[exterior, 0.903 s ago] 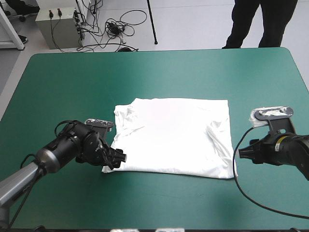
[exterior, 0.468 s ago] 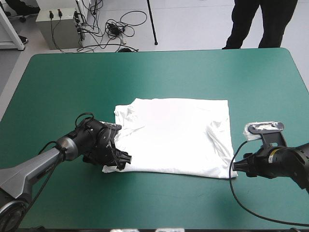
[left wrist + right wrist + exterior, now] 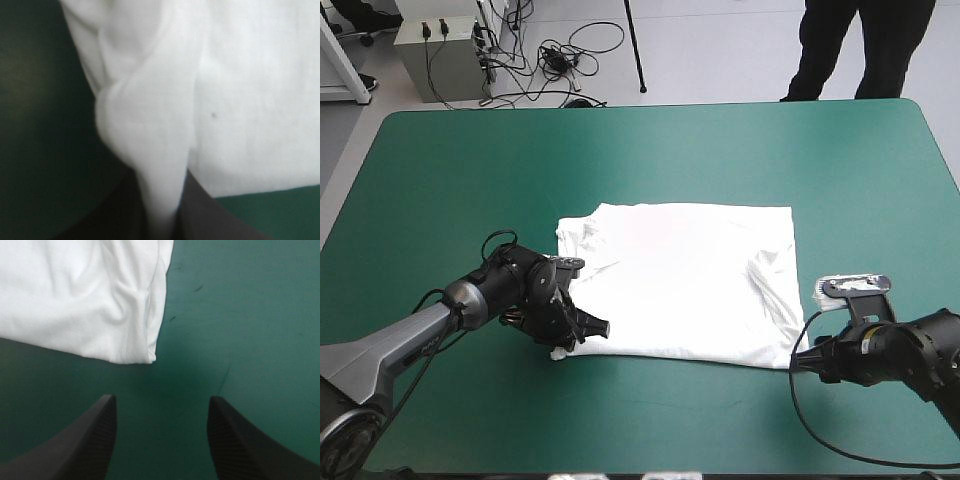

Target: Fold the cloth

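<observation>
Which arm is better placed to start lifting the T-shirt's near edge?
Left. The left gripper is shut on the T-shirt at its near-left corner. The right gripper stands open, with the near-right corner lying ahead of it, ungripped.

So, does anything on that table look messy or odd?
Nothing spilled or damaged. The T-shirt lies mostly flat, but its near left corner is bunched into a ridge, pinched in the left gripper. Wrinkles run along its right side. The right gripper is open, short of the near right corner.

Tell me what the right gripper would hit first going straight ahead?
Probably the corner of the T-shirt, just ahead of the open right gripper across bare teal-green cover, though height is unclear.
</observation>
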Robot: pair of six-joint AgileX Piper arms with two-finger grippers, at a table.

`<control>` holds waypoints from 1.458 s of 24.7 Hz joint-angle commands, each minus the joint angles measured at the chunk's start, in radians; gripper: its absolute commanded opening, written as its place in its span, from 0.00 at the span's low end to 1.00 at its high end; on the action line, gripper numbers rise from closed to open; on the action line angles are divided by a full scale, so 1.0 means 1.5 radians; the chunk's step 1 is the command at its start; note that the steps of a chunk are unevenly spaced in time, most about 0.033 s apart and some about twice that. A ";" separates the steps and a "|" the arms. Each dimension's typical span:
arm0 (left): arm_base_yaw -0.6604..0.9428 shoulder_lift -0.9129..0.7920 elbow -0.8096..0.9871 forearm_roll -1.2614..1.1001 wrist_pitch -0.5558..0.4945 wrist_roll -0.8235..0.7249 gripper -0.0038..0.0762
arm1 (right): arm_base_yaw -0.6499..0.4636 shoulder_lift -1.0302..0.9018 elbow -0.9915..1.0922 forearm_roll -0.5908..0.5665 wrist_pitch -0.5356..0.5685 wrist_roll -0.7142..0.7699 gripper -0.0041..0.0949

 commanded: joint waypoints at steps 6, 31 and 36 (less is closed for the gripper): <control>0.000 0.010 0.005 0.047 -0.035 -0.006 0.04 | 0.001 0.086 0.024 0.013 -0.125 -0.003 0.58; 0.000 -0.003 0.005 0.049 -0.029 0.009 0.04 | 0.001 0.311 0.015 0.133 -0.152 -0.069 0.02; 0.000 -0.089 0.003 0.050 -0.023 0.000 0.04 | 0.001 0.244 -0.065 0.130 -0.078 -0.054 0.02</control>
